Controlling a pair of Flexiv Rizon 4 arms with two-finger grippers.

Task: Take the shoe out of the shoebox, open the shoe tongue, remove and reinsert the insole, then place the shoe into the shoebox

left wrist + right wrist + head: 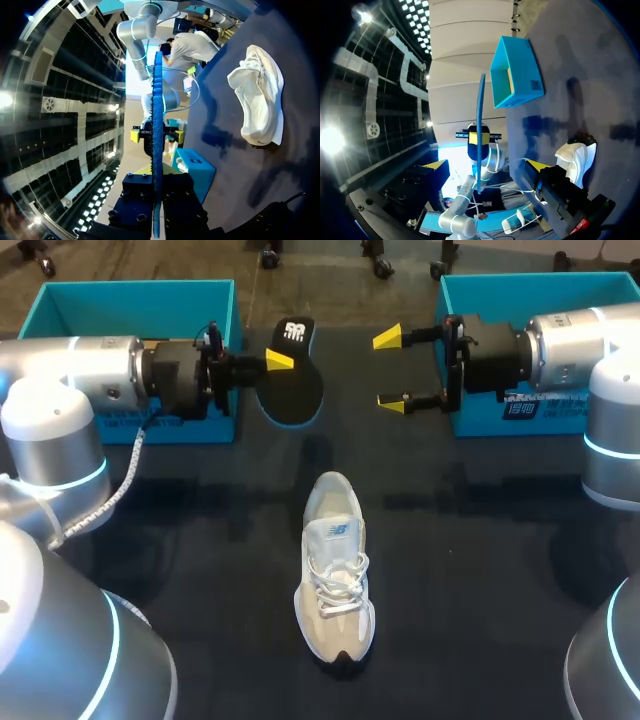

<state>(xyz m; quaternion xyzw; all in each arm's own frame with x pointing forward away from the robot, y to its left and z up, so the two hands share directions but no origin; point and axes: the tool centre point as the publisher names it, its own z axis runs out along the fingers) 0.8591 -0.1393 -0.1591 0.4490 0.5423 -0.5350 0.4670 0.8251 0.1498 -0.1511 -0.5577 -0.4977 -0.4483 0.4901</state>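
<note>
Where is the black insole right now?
The insole is held by the left pincer in the head view's upper middle, between the left box and the right box, beyond the white shoe.

1. Shoe (337,580): cream-white, white laces.
2. Insole (292,380): black face, white logo, blue edge.
3. Left shoebox (140,286), right shoebox (520,278): teal.
4. My right gripper (392,370): black, yellow tips.
5. Table (480,570): near-black.
</note>
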